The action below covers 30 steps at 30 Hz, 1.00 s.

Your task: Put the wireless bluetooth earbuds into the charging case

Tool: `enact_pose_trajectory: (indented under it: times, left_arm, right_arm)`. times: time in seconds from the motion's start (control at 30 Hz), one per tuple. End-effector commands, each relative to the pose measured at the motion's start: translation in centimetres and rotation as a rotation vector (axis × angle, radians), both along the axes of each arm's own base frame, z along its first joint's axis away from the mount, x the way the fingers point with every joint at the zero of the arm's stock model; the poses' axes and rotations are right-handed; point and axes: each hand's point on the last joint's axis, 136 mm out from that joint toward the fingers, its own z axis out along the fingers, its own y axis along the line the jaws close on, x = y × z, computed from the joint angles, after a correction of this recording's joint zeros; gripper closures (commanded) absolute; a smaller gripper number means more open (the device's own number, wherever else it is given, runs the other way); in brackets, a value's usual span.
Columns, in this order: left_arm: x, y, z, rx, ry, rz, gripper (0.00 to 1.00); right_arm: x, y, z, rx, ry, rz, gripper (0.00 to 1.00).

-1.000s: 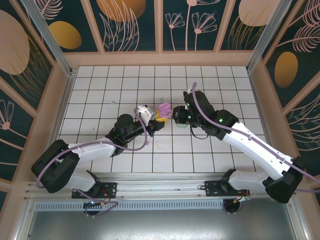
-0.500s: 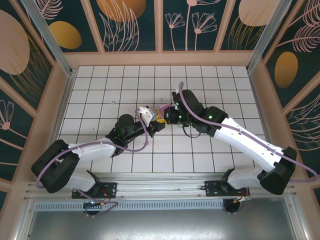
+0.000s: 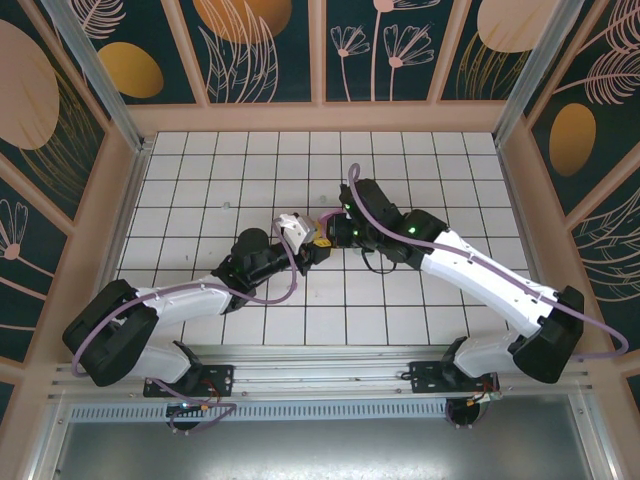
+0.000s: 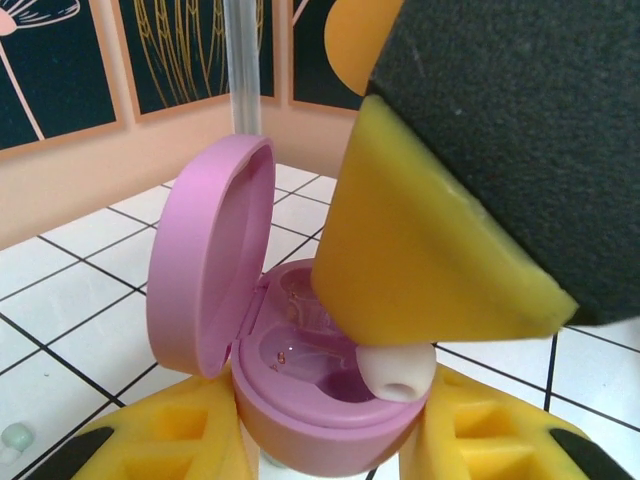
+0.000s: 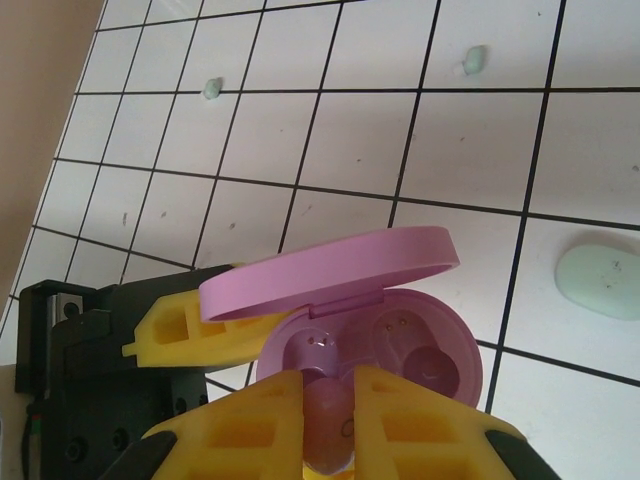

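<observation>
A pink charging case [image 4: 300, 400] stands with its lid [image 4: 205, 265] swung open, and my left gripper [image 4: 330, 440] is shut on its base from both sides. My right gripper [image 5: 330, 385] is shut on a pink-purple earbud [image 5: 330, 425], held right over the case's left socket. From the left wrist view the earbud's pale tip [image 4: 395, 372] pokes out under the right gripper's yellow finger [image 4: 420, 260], at the case's rim. The right socket [image 5: 435, 360] lies bare. In the top view both grippers [image 3: 318, 240] [image 3: 332, 231] meet at the middle of the tiled floor.
Two small mint green earbuds [image 5: 213, 88] [image 5: 470, 60] lie on the white tiles beyond the case. A mint green case [image 5: 603, 283] rests on the floor to its right. One of the mint buds [image 4: 15, 437] shows at the left. Wooden walls [image 3: 135, 190] ring the floor.
My right gripper has moved left with the earbud and now sits over the open case. The left arm has held the case still.
</observation>
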Motion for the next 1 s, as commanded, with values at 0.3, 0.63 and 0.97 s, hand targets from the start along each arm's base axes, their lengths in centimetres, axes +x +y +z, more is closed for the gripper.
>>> enact_pose_trajectory:
  times: [0.3, 0.63, 0.97]
  left_arm:
    - [-0.23, -0.49, 2.82, -0.041, -0.072, -0.021, 0.98]
    - [-0.23, -0.40, 2.89, -0.042, -0.072, -0.018, 0.98]
    - [-0.27, -0.32, 2.75, -0.034, -0.075, -0.015, 0.98]
  right_arm:
    - [0.23, 0.03, 0.16, -0.037, -0.014, 0.008, 0.79]
    - [0.13, 0.17, 0.26, -0.019, -0.012, 0.012, 0.70]
    - [0.15, 0.16, 0.46, -0.014, -0.014, 0.009, 0.66]
